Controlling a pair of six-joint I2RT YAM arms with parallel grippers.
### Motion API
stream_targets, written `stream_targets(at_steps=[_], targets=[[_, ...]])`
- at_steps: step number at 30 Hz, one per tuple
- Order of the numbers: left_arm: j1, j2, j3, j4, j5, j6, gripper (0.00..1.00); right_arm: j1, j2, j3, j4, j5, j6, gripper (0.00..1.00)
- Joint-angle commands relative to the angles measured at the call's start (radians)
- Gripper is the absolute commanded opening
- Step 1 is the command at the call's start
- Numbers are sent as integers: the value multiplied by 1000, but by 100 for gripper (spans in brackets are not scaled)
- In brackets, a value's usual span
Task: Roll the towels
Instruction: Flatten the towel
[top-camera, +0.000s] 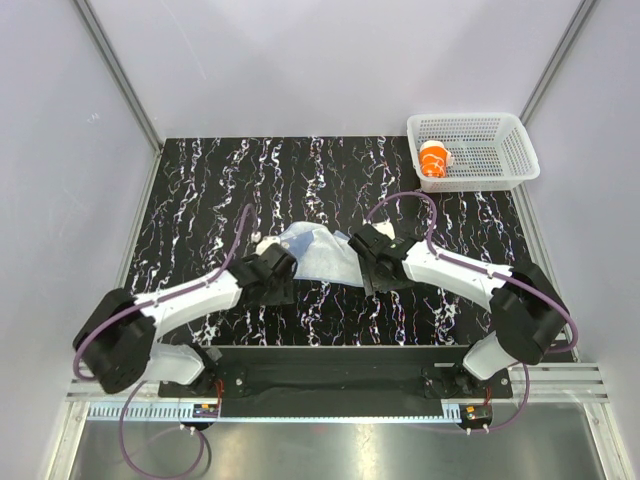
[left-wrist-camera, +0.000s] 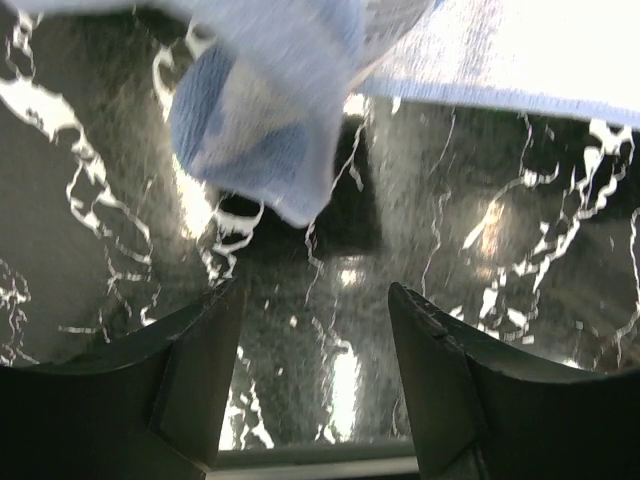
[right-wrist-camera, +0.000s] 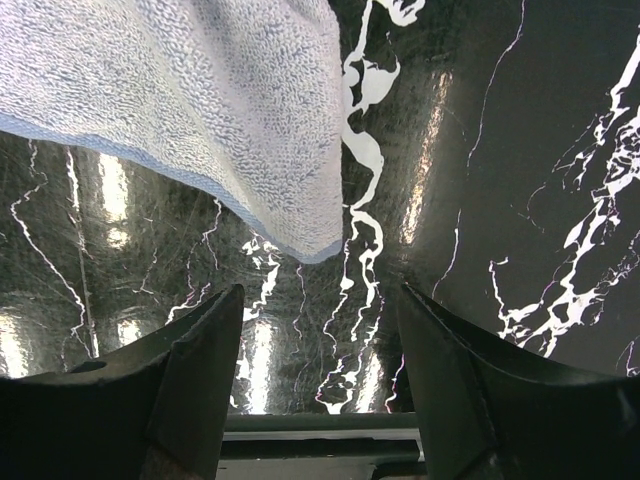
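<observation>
A pale blue-grey towel (top-camera: 322, 256) lies loosely crumpled on the black marbled table (top-camera: 200, 200), between my two grippers. My left gripper (top-camera: 283, 268) sits at its left edge, open and empty. In the left wrist view a folded corner of the towel (left-wrist-camera: 262, 130) hangs just ahead of the open left gripper (left-wrist-camera: 315, 292). My right gripper (top-camera: 362, 252) is at the towel's right edge, also open. The right wrist view shows a towel corner (right-wrist-camera: 200, 100) ahead of the right gripper (right-wrist-camera: 320, 292), clear of both fingers. An orange towel (top-camera: 434, 160) sits rolled up inside the basket.
A white mesh basket (top-camera: 520, 150) stands at the table's back right corner. Grey walls close in the table on the left, back and right. Purple cables loop off both arms.
</observation>
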Motion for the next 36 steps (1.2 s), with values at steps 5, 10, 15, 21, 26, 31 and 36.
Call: stream_targets(at_steps=[5,10,15,21,26,31,36], targets=[[-26,99,115,27,-131,-1,62,-3,-42,-15,18,2,22,70],[-29,160,133,4,-171,-12,58,-3,-35,-15,19,2,19,70],[-29,188,127,16,-181,-15,55,-3,-30,-13,30,-8,16,69],[-29,222,120,52,-181,-7,40,-4,-36,-18,38,-17,19,69],[-29,234,121,63,-198,5,26,-3,-41,-21,41,-34,23,68],[-24,236,121,72,-201,22,9,-4,-53,-25,64,-66,31,68],[-23,197,112,79,-194,56,0,-33,-70,-42,95,-121,45,68]])
